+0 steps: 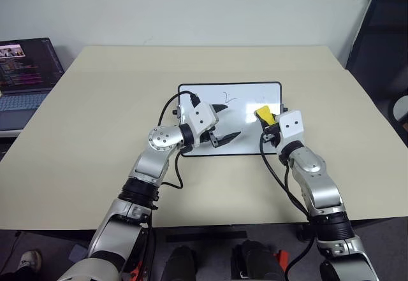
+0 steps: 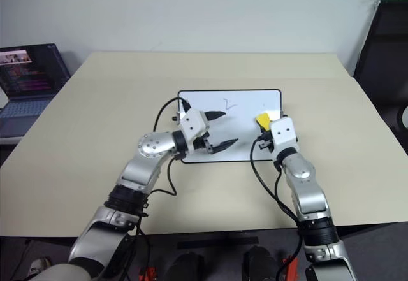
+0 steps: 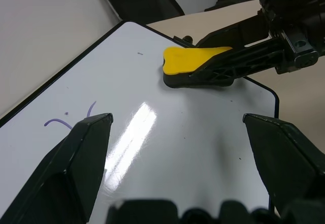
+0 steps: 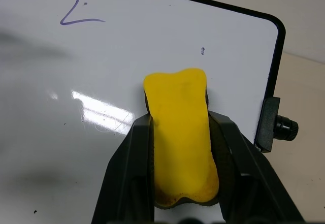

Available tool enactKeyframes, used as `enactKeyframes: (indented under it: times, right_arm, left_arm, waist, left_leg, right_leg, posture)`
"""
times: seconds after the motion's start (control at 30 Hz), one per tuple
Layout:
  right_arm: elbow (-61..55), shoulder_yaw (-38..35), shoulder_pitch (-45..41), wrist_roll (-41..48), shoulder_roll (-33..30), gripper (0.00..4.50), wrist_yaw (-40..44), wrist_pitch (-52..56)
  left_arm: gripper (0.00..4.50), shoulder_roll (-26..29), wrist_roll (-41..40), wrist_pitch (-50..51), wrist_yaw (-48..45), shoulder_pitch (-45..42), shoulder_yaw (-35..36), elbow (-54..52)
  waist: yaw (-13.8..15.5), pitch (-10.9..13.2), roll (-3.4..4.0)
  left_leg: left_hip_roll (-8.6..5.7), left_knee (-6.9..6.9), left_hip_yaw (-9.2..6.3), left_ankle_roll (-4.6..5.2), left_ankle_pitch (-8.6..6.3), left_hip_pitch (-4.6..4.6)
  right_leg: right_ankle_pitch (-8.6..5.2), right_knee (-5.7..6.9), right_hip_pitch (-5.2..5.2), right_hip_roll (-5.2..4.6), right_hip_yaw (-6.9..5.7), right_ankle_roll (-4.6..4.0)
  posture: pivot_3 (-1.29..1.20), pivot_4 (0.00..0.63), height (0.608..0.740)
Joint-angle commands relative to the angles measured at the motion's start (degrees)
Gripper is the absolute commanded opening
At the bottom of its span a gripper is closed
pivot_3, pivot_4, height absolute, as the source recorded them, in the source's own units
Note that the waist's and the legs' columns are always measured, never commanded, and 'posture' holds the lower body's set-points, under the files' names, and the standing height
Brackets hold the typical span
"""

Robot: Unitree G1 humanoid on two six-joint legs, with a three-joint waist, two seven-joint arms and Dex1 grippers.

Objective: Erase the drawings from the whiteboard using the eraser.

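Whiteboard (image 1: 239,142) is seen lying flat at the middle of the worktop (image 1: 95,134), its long axis running from nine to three o'clock in the head view. Near its three o'clock end the eraser (image 4: 180,137) is pinched between the closed fingers of the right tool (image 4: 180,203), dark underside apparently down on the glossy surface. One remaining drawing, a thin "2"-like scribble (image 4: 76,14), is found toward ten o'clock from the eraser, well apart from it, near the board's far edge; a tiny speck (image 4: 202,51) lies just beyond the eraser at twelve. The left tool (image 1: 223,125) is held with its fingers spread over the board's nine o'clock half, gripping nothing. The scribble is judged nearer to that empty tool, yet a sweep of the eraser toward ten o'clock is what is called for.
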Motion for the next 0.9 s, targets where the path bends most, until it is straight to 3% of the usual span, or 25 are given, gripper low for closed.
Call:
enactKeyframes:
  times: [0.03, 0.47, 0.9]
  right_arm:
    - [3.54, -0.55, -2.68, 0.13, -0.22, 1.12, 0.39, -0.46]
    - [18.74, -0.89, -14.83, -0.82, -0.52, 1.12, -0.15, -7.54]
    - [5.09, -1.12, -0.91, -0.13, -1.99, 1.12, 0.91, -0.50]
  left_arm:
    - [4.50, -0.28, -0.39, -0.80, -0.47, -1.50, -0.15, -1.43]
    - [4.50, -0.08, -0.11, -0.50, -0.21, -0.87, 0.19, -2.27]
    - [4.50, 0.08, -0.32, 0.00, 0.07, -0.22, 0.02, -3.05]
  waist:
    - [-0.09, 0.00, 0.00]
    - [-0.23, 0.01, 0.00]
    - [0.15, 0.01, -0.01]
  left_leg:
    - [0.00, 0.00, 0.00, 0.00, 0.00, 0.00]
    - [0.00, -0.03, 0.02, 0.04, 0.02, 0.01]
    - [0.00, -0.01, -0.02, 0.03, 0.02, -0.02]
  right_leg:
    - [0.00, 0.01, 0.00, 0.00, 0.01, 0.00]
    - [0.04, -0.01, -0.02, 0.02, 0.04, -0.04]
    - [0.04, -0.02, -0.01, 0.00, 0.00, -0.04]
  posture:
    - [0.00, 0.150, 0.740]
    - [0.00, 0.150, 0.740]
    - [0.00, 0.150, 0.740]
